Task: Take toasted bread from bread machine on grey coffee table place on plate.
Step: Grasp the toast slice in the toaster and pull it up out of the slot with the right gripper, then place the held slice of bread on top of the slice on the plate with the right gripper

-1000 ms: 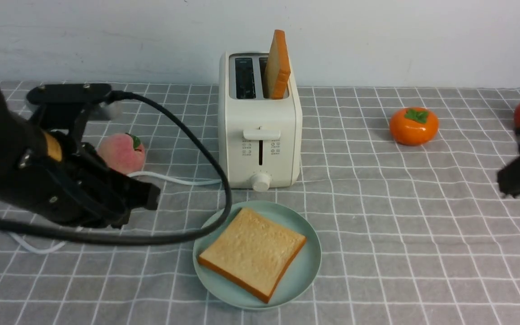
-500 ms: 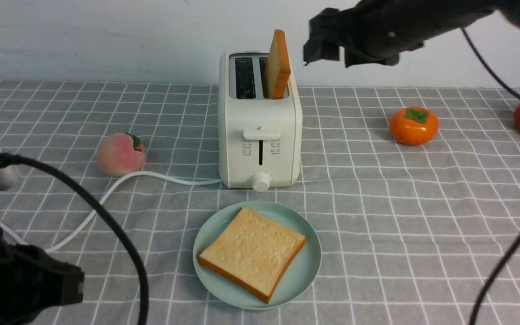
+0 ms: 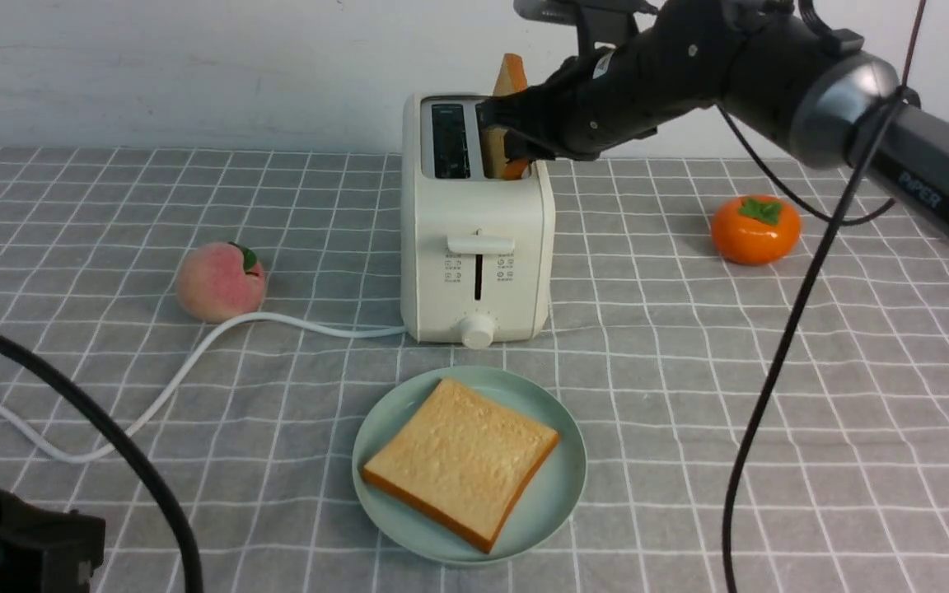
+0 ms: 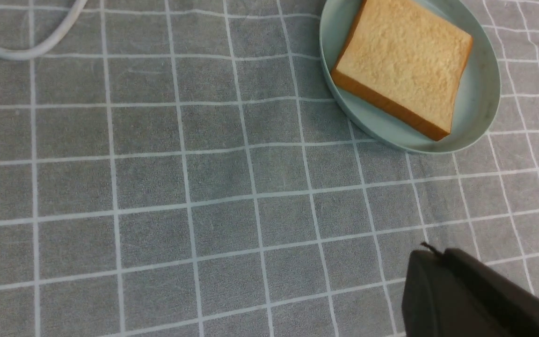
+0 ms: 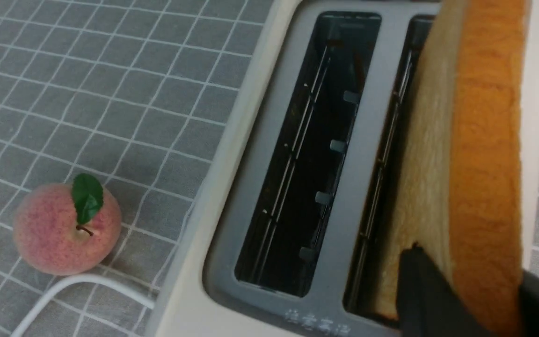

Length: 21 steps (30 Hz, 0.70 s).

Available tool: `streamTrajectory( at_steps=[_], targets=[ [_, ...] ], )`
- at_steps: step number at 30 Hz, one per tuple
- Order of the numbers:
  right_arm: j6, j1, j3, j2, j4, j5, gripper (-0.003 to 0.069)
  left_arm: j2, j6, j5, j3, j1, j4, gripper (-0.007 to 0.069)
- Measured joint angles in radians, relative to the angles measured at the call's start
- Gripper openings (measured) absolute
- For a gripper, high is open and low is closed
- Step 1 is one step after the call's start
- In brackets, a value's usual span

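Front view: the right gripper [image 3: 506, 132], far to the bread machine's [image 3: 474, 231] right a second ago, has swung over its top and now pinches the second toast slice [image 3: 510, 74] standing in the right slot, fingers [image 5: 421, 290] on either face, readying the lift-out. The first toast slice [image 3: 460, 461] already lies on the plate [image 3: 561, 502] just in front of the bread machine, and the left gripper [image 4: 431, 262], closed on nothing, has withdrawn well to its front-left. A peach [image 3: 220, 281] and white cord [image 3: 194, 362] left of the bread machine and a persimmon [image 3: 754, 229] to its right lie on the grey coffee table [image 3: 771, 412], clear of the path; only the slot walls and the occupied plate may hinder.
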Motion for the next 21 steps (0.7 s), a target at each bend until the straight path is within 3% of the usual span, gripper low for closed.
streamTrajectory(
  at_steps=[6, 12, 13, 15, 18, 20, 21],
  targets=[
    [-0.052, 0.000, -0.027, -0.155, -0.014, 0.085, 0.0078, 0.000, 0.000, 0.000, 0.001, 0.000, 0.010, -0.0014],
    [-0.073, -0.003, -0.040, -0.425, -0.014, 0.379, 0.0078, 0.000, -0.001, 0.000, 0.001, 0.000, 0.030, -0.0014],
    [-0.077, -0.003, -0.018, -0.483, -0.004, 0.487, 0.0078, 0.000, -0.002, -0.008, 0.001, 0.000, 0.030, -0.0014],
    [-0.084, -0.003, 0.047, -0.536, 0.030, 0.549, 0.0078, 0.000, -0.002, -0.025, 0.002, 0.000, 0.030, -0.0014],
    [-0.112, -0.006, 0.177, -0.584, 0.098, 0.562, 0.0078, 0.000, -0.002, -0.047, 0.002, 0.000, 0.031, -0.0014],
    [-0.171, -0.006, 0.381, -0.621, 0.235, 0.557, 0.0078, 0.000, -0.002, -0.052, 0.002, 0.000, 0.034, -0.0014],
    [-0.182, -0.006, 0.414, -0.624, 0.247, 0.554, 0.0078, 0.000, -0.002, -0.052, 0.002, 0.000, 0.034, -0.0014]
  ],
)
